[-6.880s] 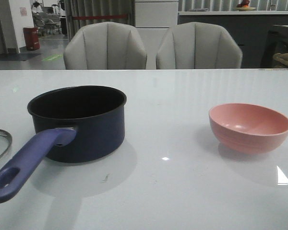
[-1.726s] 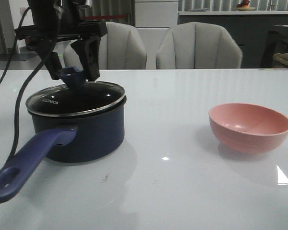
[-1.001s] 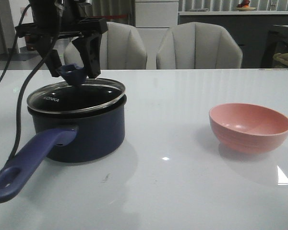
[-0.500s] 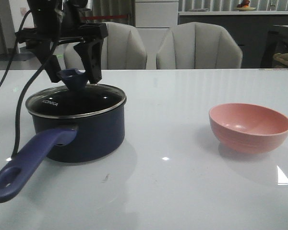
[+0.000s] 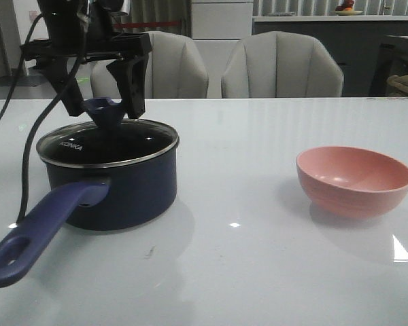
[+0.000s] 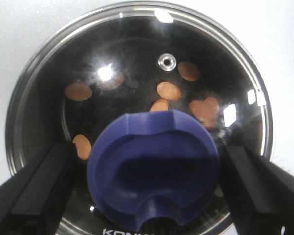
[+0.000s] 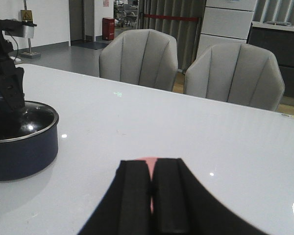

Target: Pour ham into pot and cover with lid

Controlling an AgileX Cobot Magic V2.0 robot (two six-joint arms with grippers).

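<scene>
Lid (image 5: 109,141) seated on pot (image 5: 115,183), left pincer (image 5: 103,102) apparently spread around knob (image 6: 154,169)

pot (image 5: 115,187) dark navy, purple-blue handle | lid (image 6: 137,88) clear glass, silver rim, blue knob, white lettering | ham (image 6: 169,91) orange-pink | bowl (image 5: 354,180) pink | my left gripper (image 5: 102,102) black | my right gripper (image 7: 153,193) black | table (image 5: 258,258) glossy white | chairs (image 5: 282,64) grey

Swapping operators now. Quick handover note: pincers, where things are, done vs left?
Left pincer: open, fingers either side of the lid's blue knob, not clamping it.
Right pincer: shut, empty, on the near side of the pink bowl.
Ham: slices lie inside the pot, seen through the glass.
Lid: seated level on the pot rim.
Done: pour and cover.
Left: lift the left arm clear.
</scene>
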